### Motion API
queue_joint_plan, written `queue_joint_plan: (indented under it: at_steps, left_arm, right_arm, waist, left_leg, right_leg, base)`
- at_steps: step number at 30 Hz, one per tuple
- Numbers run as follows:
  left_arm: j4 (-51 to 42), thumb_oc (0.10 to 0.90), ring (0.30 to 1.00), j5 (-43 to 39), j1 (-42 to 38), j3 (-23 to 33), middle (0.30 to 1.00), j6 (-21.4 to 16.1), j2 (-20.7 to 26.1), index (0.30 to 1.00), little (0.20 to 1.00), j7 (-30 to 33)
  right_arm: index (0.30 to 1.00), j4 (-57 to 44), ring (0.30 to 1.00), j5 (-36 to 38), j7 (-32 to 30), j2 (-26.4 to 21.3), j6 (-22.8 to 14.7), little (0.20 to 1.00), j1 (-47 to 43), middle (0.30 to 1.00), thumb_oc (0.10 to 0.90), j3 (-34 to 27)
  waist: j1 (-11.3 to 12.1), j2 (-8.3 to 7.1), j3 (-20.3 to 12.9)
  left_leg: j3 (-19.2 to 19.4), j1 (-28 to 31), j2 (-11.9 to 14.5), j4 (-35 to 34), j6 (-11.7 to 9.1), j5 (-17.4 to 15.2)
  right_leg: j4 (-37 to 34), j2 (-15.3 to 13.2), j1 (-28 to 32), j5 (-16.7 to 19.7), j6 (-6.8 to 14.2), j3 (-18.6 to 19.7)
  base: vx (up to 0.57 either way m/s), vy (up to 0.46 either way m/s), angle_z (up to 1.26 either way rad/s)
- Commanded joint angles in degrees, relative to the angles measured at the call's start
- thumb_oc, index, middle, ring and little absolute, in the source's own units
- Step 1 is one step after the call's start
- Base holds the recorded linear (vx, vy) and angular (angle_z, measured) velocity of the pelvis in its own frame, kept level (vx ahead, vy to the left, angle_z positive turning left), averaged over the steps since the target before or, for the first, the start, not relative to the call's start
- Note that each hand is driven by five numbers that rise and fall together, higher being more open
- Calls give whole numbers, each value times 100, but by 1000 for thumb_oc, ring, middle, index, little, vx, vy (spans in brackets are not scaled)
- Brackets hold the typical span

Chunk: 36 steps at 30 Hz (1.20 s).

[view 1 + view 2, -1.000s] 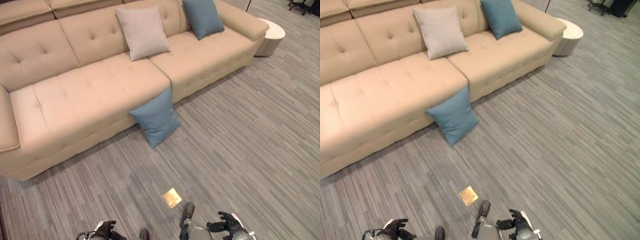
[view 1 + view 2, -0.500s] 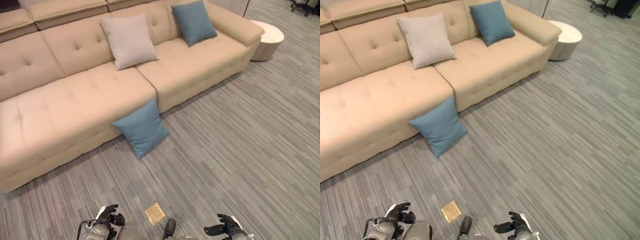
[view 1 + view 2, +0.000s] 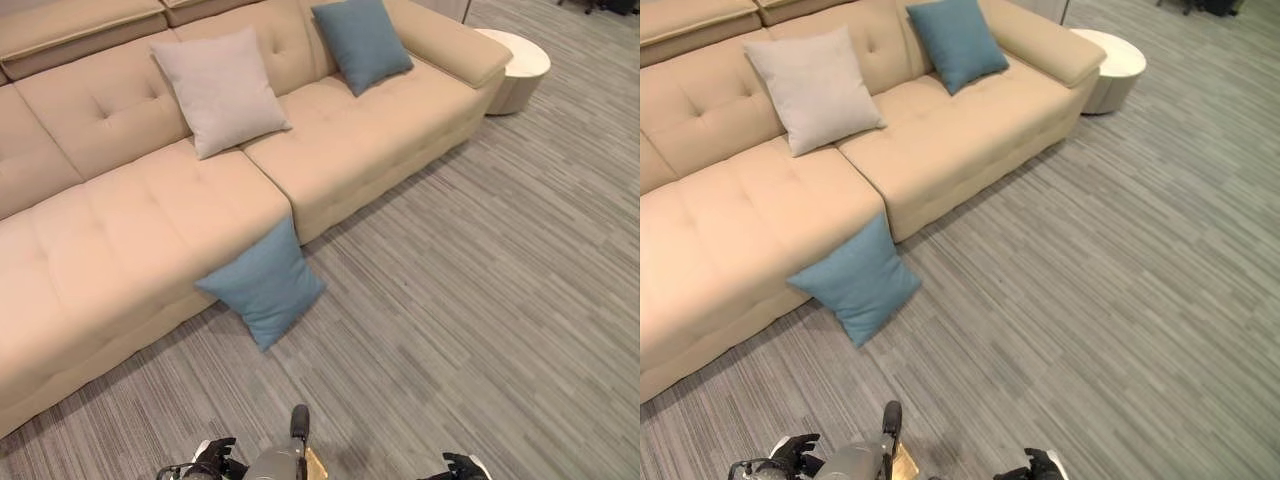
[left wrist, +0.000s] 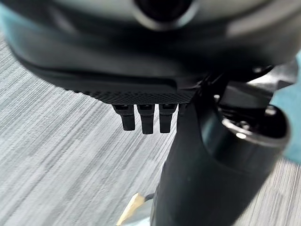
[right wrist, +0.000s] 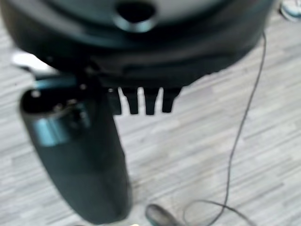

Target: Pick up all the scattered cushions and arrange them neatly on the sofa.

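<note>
A blue cushion [image 3: 265, 285] stands on the carpet, leaning against the front of the beige sofa [image 3: 130, 230] near the seam between its seats. On the sofa, a pale grey cushion [image 3: 220, 90] leans against the backrest. A second blue cushion [image 3: 362, 42] rests further right, by the armrest. My left hand [image 3: 212, 462] and right hand [image 3: 462, 468] hang low at the near edge, well short of the floor cushion. In the wrist views the left hand's fingers [image 4: 146, 120] and the right hand's fingers [image 5: 143, 101] are relaxed and hold nothing.
A round white side table [image 3: 515, 65] stands past the sofa's right armrest. A small gold tile [image 3: 903, 462] lies on the grey striped carpet [image 3: 470, 300] between my hands. Open carpet stretches to the right of the sofa.
The camera has moved, so the sofa and cushions sit further left and lower in view. The cushions have not moved. Both hands show lower at the near edge.
</note>
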Motion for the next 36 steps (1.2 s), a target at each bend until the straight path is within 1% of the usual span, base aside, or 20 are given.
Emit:
queue_joint_plan:
  at_steps: [1,2,4,7,8,10,11,12,17,18,19,20,21,23,24,27,30,31,33,36]
  left_arm:
    - [-100,800,900,-43,-20,-65,900,-67,28,900,900,-5]
    - [-125,800,900,-71,-45,-80,900,-70,43,900,900,4]
    - [-151,800,900,-118,-76,-107,900,-79,69,900,900,43]
    - [-172,800,900,-135,-143,-168,900,-125,36,900,900,51]
    - [-172,800,900,-135,-142,-167,900,-126,35,900,900,51]
    - [-121,800,900,-108,-178,-167,900,-160,8,900,900,61]
    - [-45,800,900,-82,-195,-148,900,-179,-19,900,900,92]
    - [-11,800,900,-85,-207,-149,900,-198,-25,900,900,95]
    - [108,800,900,-62,-155,-129,900,-214,-90,900,900,97]
    - [97,800,900,-104,-143,-117,900,-219,-119,900,900,36]
    - [96,800,900,-104,-143,-117,900,-218,-120,900,900,36]
    - [49,800,900,-154,-187,-149,900,-227,-138,900,900,13]
    - [-24,800,900,-199,-253,-186,900,-238,-135,900,900,0]
    - [-158,800,900,-255,-293,-228,900,-261,-121,900,900,-12]
    - [-242,800,900,-309,-316,-272,900,-268,-142,900,900,-13]
    - [-269,800,900,-305,-320,-290,900,-277,-142,900,900,-15]
    - [-312,800,900,-261,-270,-293,900,-272,-150,900,900,-34]
    - [-355,800,900,-254,-217,-251,900,-293,-134,900,900,-53]
    - [-380,800,900,-253,-187,-234,900,-298,-123,900,900,-65]
    - [-350,800,900,-281,-52,-83,900,-267,-95,900,900,-100]
  right_arm:
    - [900,-475,900,-79,-16,-327,-67,900,89,900,800,-64]
    - [900,-500,900,-69,4,-333,-62,900,71,900,800,-74]
    - [900,-534,900,-60,12,-329,-66,900,59,900,800,-83]
    - [900,-596,900,-17,10,-366,-65,900,26,900,800,-44]
    - [900,-597,900,-16,10,-367,-64,900,26,900,800,-42]
    - [900,-596,900,12,7,-372,-50,900,-22,900,800,-25]
    - [900,-606,900,26,17,-363,-39,900,-62,900,800,-9]
    - [900,-605,900,34,19,-363,-38,900,-78,900,800,-7]
    - [900,-556,900,67,52,-328,-66,900,2,900,800,-14]
    - [900,-533,900,113,54,-321,-98,900,21,900,800,-65]
    - [900,-532,900,113,54,-322,-99,900,20,900,800,-65]
    - [900,-552,900,151,26,-343,-129,900,-21,900,800,-59]
    - [900,-563,900,189,4,-387,-142,900,-74,900,800,-72]
    - [900,-567,900,267,-5,-436,-144,900,-90,900,800,-102]
    - [900,-569,900,319,-21,-442,-147,900,-62,900,800,-96]
    - [900,-572,900,378,-9,-445,-163,900,-3,900,800,-135]
    - [900,-583,900,427,-20,-443,-164,900,55,900,800,-205]
    - [900,-613,900,441,-42,-420,-172,900,79,900,800,-220]
    - [900,-637,900,442,-46,-407,-176,900,71,900,800,-210]
    - [900,-640,900,382,-32,-353,-166,900,105,900,800,-178]
  waist:
    - [66,-15,-104]
    - [21,62,-78]
    - [-110,225,4]
    - [-285,305,92]
    - [-293,311,105]
    - [-411,277,139]
    - [-536,253,116]
    - [-575,253,114]
    - [-627,201,-30]
    - [-630,214,-39]
    - [-639,218,-37]
    - [-644,209,57]
    - [-618,178,188]
    - [-575,136,299]
    - [-552,110,306]
    - [-569,113,269]
    - [-572,214,207]
    - [-552,268,164]
    - [-531,270,155]
    - [-379,283,103]
  left_leg:
    - [-182,-206,-71,651,72,-1247]
    - [-268,-131,-38,642,113,-1273]
    - [-500,121,26,582,151,-1337]
    - [-830,471,17,476,52,-1469]
    - [-839,489,22,477,49,-1477]
    - [-1048,715,-9,362,-34,-1584]
    - [-1278,913,-39,238,-98,-1651]
    - [-1374,994,-32,199,-119,-1691]
    - [-1629,1225,116,364,-302,-1984]
    - [-1498,1049,315,877,-537,-1867]
    - [-1507,1039,317,898,-539,-1879]
    - [-1313,624,415,1547,-635,-1622]
    - [-1174,155,454,2177,-634,-1380]
    - [-816,-219,583,2619,-581,-1311]
    - [-454,-431,679,2342,-549,-1367]
    - [-227,-524,635,1899,-534,-1422]
    - [255,-716,529,1212,-527,-1094]
    - [593,-936,448,924,-641,-874]
    - [803,-993,436,785,-662,-831]
    - [1060,-810,463,377,-506,-613]
  right_leg:
    - [1527,-286,-850,924,422,62]
    - [1948,-281,-1096,1118,476,60]
    - [2416,-332,-1596,1015,365,24]
    - [1253,-522,-1979,597,10,-70]
    - [1243,-517,-1952,592,8,-80]
    - [127,-516,-2119,805,37,213]
    - [-391,-423,-2340,1068,128,742]
    - [-455,-368,-2413,1155,159,939]
    - [-530,-380,-2162,1240,56,929]
    - [-555,-384,-1953,1120,-39,737]
    - [-558,-383,-1948,1120,-40,726]
    - [-592,-428,-1821,1061,-126,617]
    - [-610,-446,-1708,1028,-221,531]
    - [-707,-426,-1492,906,-355,352]
    - [-771,-418,-1295,732,-399,83]
    - [-832,-376,-1178,607,-411,-95]
    - [-972,-188,-943,467,-414,-294]
    - [-1092,-9,-700,303,-399,-327]
    - [-1136,43,-599,249,-393,-340]
    - [-1139,212,-380,187,-412,-327]
  base:
    - [187,99,-29]
    - [193,72,13]
    - [255,20,48]
    - [305,-87,63]
    - [290,-156,62]
    - [337,-202,43]
    - [419,-260,47]
    - [321,-197,52]
    - [290,-262,78]
    - [136,-197,73]
    - [122,-266,75]
    - [-36,-158,78]
    - [-26,-257,86]
    - [73,-273,53]
    - [132,-207,28]
    - [176,-140,70]
    - [254,-85,85]
    - [231,-46,59]
    - [226,-19,37]
    - [297,45,1]
